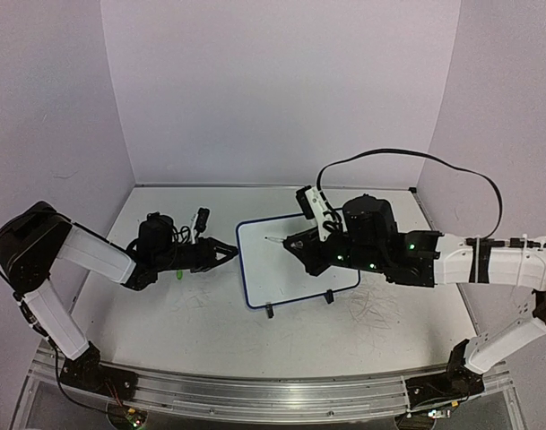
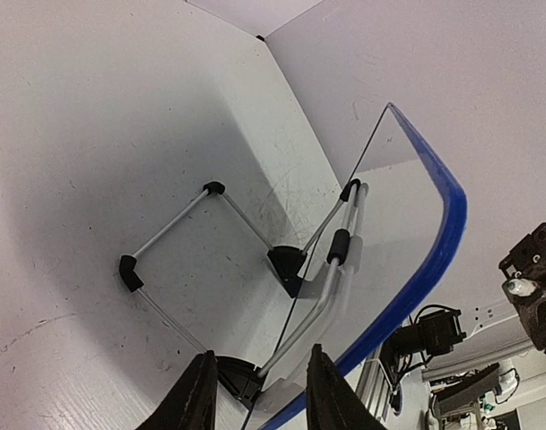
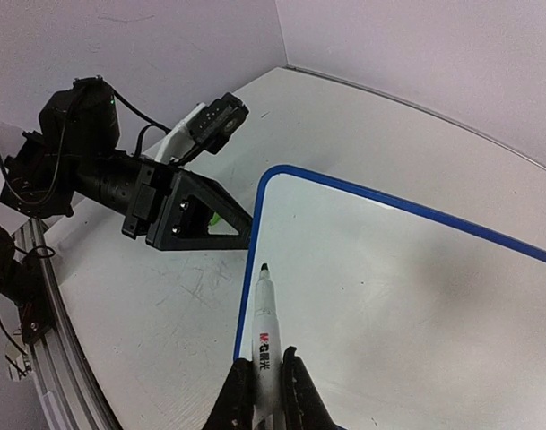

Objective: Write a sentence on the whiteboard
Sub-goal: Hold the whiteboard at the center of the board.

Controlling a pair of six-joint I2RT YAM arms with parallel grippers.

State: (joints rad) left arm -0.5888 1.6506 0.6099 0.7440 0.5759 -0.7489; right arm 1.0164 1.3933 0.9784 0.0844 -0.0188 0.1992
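Note:
The whiteboard (image 1: 290,273), blue-rimmed, stands tilted on its wire stand mid-table. No sentence is in view; its face (image 3: 389,287) shows blank white. My left gripper (image 1: 229,253) sits at the board's left edge. In the left wrist view its jaws (image 2: 259,394) straddle the blue rim and a black foot of the stand, still open, with the board's back (image 2: 389,233) above them. My right gripper (image 3: 264,385) is shut on a white marker (image 3: 265,327). The marker's dark tip hovers just inside the board's left rim, near the left gripper (image 3: 221,219).
A small green piece (image 1: 178,274) lies on the tabletop under the left arm. Faint grey scribbles (image 1: 376,309) mark the table right of the board. Pale walls close in the back and sides. A metal rail (image 1: 273,390) runs along the near edge.

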